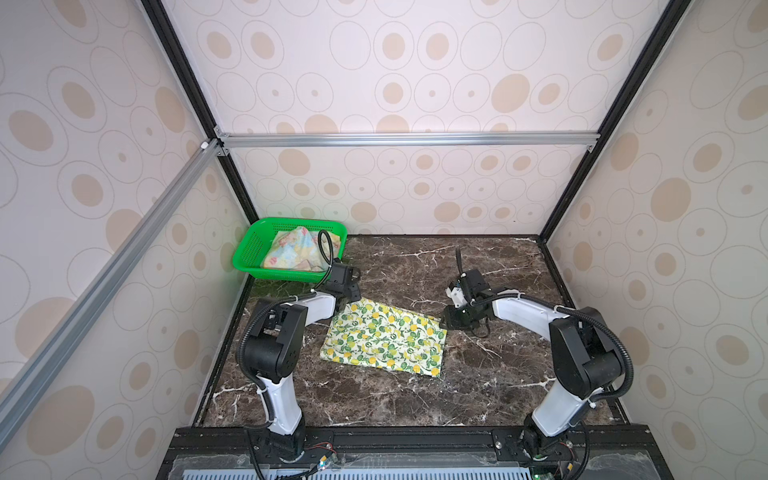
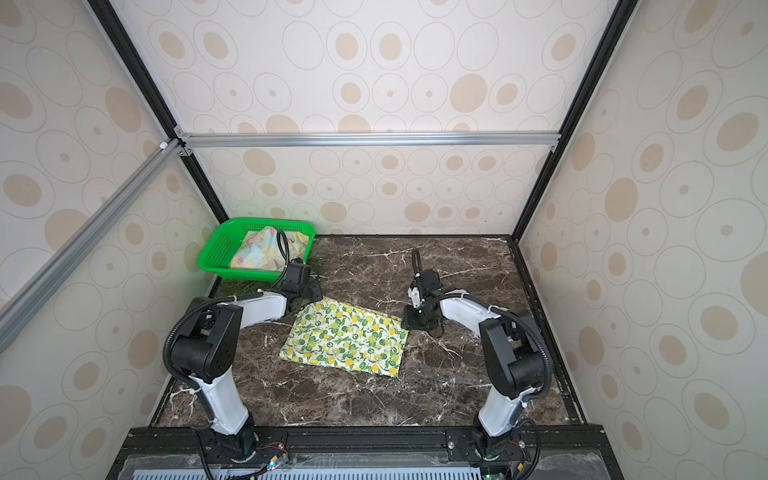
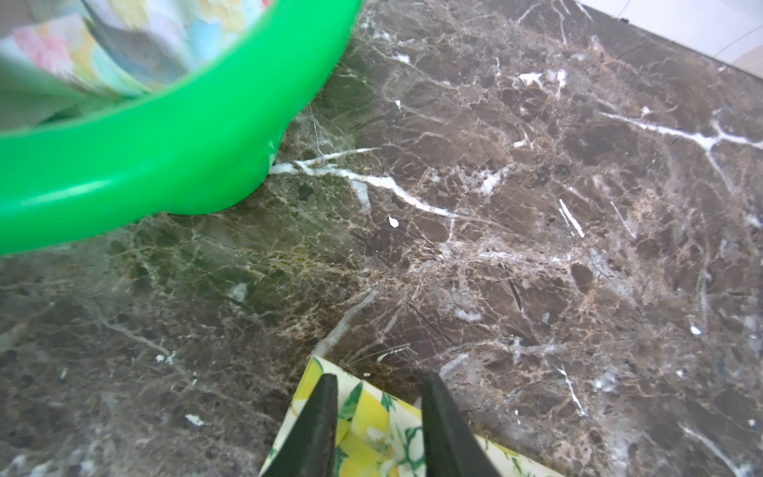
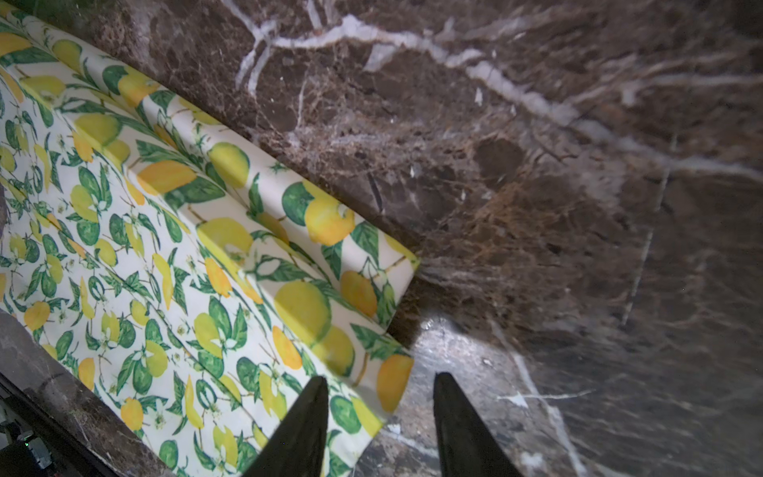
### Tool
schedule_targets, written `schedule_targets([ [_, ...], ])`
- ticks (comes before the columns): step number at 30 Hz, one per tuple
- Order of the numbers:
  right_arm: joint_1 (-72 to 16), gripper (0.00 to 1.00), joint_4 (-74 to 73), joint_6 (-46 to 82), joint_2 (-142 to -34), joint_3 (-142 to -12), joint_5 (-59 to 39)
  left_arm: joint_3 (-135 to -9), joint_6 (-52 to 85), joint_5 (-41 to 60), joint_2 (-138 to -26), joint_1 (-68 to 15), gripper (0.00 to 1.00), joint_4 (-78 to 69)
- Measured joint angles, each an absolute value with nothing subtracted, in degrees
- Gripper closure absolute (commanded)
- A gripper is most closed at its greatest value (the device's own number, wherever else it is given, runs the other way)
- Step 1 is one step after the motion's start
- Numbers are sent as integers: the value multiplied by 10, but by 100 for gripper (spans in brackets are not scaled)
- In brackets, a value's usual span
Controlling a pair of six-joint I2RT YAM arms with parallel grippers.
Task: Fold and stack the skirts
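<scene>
The lemon-print skirt [image 1: 384,338] [image 2: 345,338] lies folded into a flat rectangle on the dark marble table. My left gripper [image 1: 348,298] [image 3: 380,378] is down at its far left corner. Its jaws stand a little apart, with the cloth corner [image 3: 371,429] lying between them. My right gripper [image 1: 446,322] [image 4: 382,378] is at the skirt's far right corner, open; one finger is over the cloth [image 4: 165,247] and one over bare marble. The pastel flowered skirt [image 1: 295,249] [image 2: 262,249] [image 3: 124,41] sits crumpled in the basket.
The green perforated basket [image 1: 249,253] [image 2: 212,253] [image 3: 165,157] stands at the table's far left corner, close behind my left wrist. Patterned walls and black frame posts enclose the table [image 1: 498,374] on three sides.
</scene>
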State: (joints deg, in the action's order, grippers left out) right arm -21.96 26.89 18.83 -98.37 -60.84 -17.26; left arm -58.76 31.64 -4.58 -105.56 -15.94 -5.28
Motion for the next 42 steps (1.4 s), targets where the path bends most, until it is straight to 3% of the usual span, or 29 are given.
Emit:
schedule_targets([
  [7,-216,54,264,191,-984,-608,-174,-588,316,-43,-1056,-157,93,-54],
  [12,-215,55,255,195,-995,-606,-180,-588,315,-42,-1056,-157,100,-54],
  [14,-215,55,249,198,-1000,-601,-184,-588,315,-42,-1057,-156,100,-54],
  [16,-215,55,246,201,-1002,-595,-186,-588,314,-42,-1057,-155,90,-54],
  [23,-215,55,242,206,-1002,-587,-196,-588,312,-34,-1059,-153,70,-57],
  [27,-215,55,241,206,-1002,-587,-197,-588,312,-29,-1065,-153,69,-59],
  [30,-215,56,241,206,-1002,-587,-197,-588,311,-27,-1068,-152,77,-60],
  [32,-215,61,241,207,-1002,-587,-197,-588,311,-26,-1068,-152,92,-60],
  [33,-215,68,241,209,-1002,-587,-197,-588,310,-25,-1068,-152,100,-62],
  [38,-215,100,237,218,-1002,-588,-200,-587,310,-25,-1068,-152,100,-63],
  [42,-215,100,235,218,-1002,-588,-204,-587,307,-30,-1066,-151,100,-61],
])
